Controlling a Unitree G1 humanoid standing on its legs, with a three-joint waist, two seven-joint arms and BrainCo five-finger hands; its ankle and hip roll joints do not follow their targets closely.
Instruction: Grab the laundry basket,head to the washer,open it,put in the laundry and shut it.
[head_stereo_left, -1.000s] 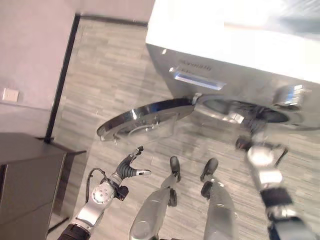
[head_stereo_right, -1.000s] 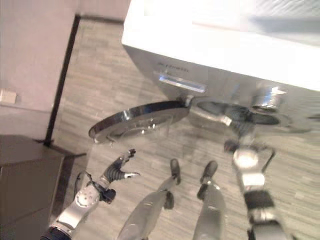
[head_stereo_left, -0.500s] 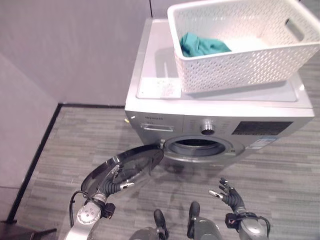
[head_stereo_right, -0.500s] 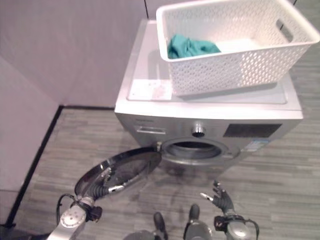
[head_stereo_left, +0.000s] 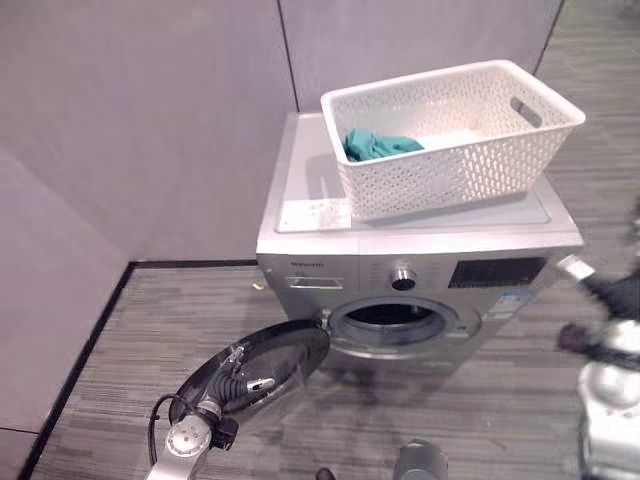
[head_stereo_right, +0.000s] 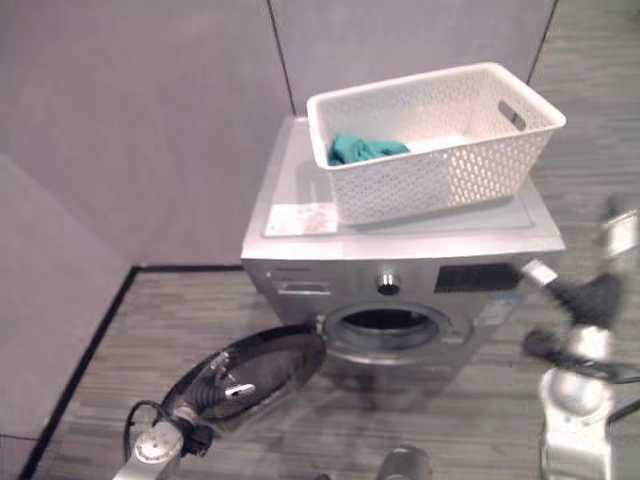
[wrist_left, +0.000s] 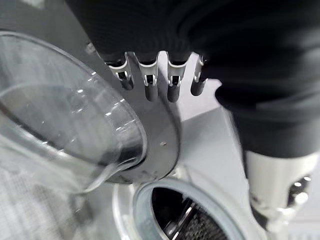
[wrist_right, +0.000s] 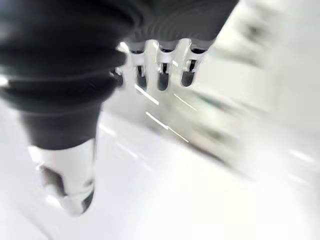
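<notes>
Up on the single washer (head_stereo_left: 420, 265) sat one white laundry basket (head_stereo_left: 455, 140), and inside it lay one teal piece of laundry (head_stereo_left: 375, 145), bunched at the basket's left end. One round door (head_stereo_left: 262, 365) hung swung wide to the left, leaving the drum opening (head_stereo_left: 392, 317) uncovered. Low beside that door was the left hand (head_stereo_left: 238, 375), its fingers (wrist_left: 150, 87) relaxed and spread, gripping nothing. Off to the washer's right, the right hand (head_stereo_right: 585, 300) was raised and blurred; whether its fingers were curled or straight I could not tell.
</notes>
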